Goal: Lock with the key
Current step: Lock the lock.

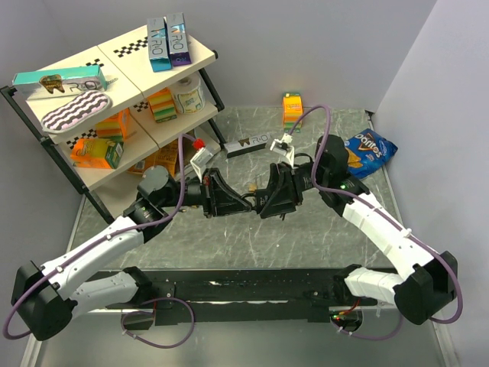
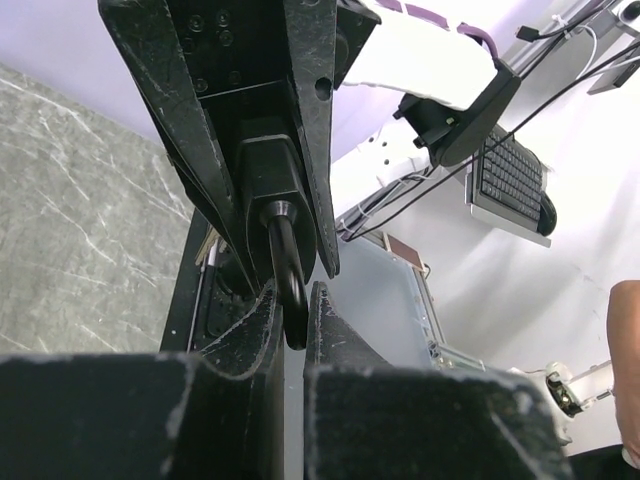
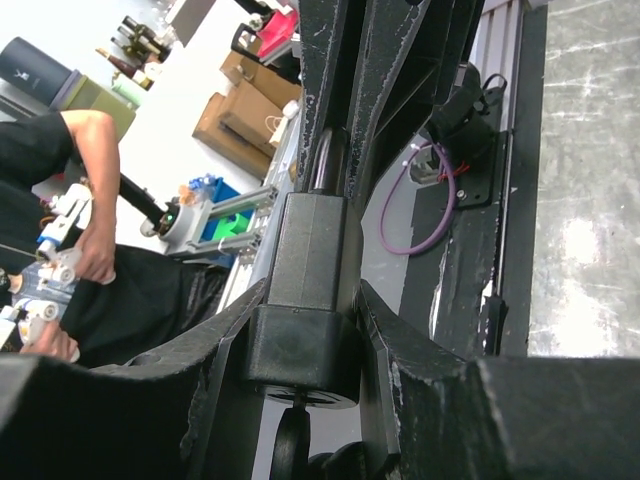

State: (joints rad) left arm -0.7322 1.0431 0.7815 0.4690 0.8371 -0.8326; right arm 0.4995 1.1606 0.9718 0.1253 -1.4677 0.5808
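Observation:
My two grippers meet at mid-table. My right gripper (image 1: 260,201) (image 3: 305,300) is shut on the block body of the lock (image 3: 312,250), which looks dark in this backlit view. My left gripper (image 1: 243,203) (image 2: 293,300) is shut on its dark curved shackle (image 2: 287,270). A dark key head (image 3: 290,445) sits in the keyhole at the body's underside. A small gold-brown piece (image 1: 250,186) shows just behind the fingertips. Thin gold and silvery metal (image 2: 206,250) shows beside my right gripper's finger. I cannot tell whether these belong to the key bunch.
A three-tier shelf (image 1: 46,103) with boxes and cartons stands at the back left. A black box (image 1: 248,143), an orange carton (image 1: 292,107) and a blue Doritos bag (image 1: 369,151) lie at the back. The black base rail (image 1: 252,290) runs along the near edge.

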